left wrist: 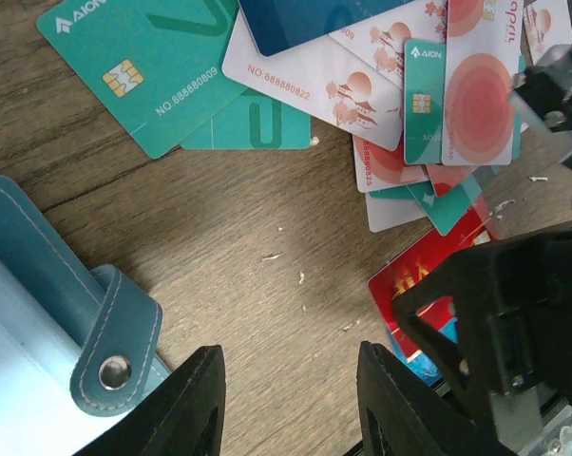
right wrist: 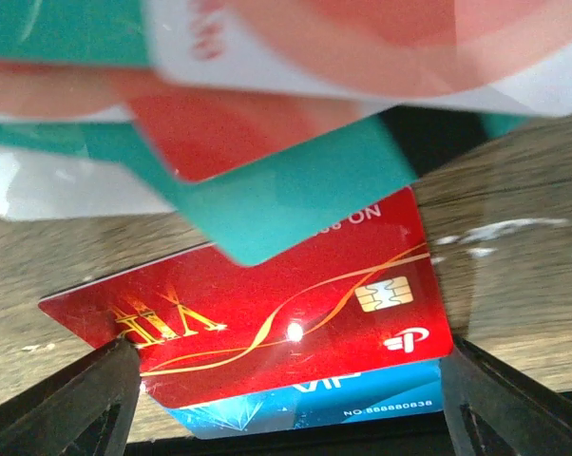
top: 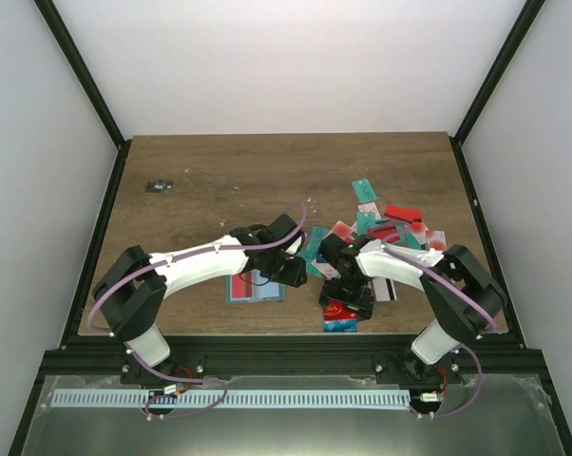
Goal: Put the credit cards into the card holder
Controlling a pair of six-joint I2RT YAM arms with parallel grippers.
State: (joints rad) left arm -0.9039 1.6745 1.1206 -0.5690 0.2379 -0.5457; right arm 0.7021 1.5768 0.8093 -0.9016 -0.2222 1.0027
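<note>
The card holder [top: 250, 289] lies opened flat on the bench [top: 219, 180] near the front edge, lighter lining up and snap tab [left wrist: 115, 342] thrown outward, presumably so that its pockets can be reached from above. The left fingers [top: 291, 268] are held low just beside its right edge. They are spread apart with only bare wood between them, and nothing is gripped. From that station the holder could be pinned or steadied when a card arrives.

The credit cards [top: 386, 228] are left as an overlapping heap to the right of centre, teal, white-and-red and blue faces mixed. One red card [right wrist: 267, 323] sits at the near fringe of the heap, resting on a blue card [right wrist: 314, 404] and partly covered by a teal one. It has been singled out, probably because its near half is exposed.

The right fingers [top: 351, 296] are lowered over it and bracket its two short ends, one finger at each. Whether they are already pressed onto the edges or only framing them cannot be told. A lengthwise hold is judged to suit a card this thin — but the blue card beneath may be dragged along.
</note>
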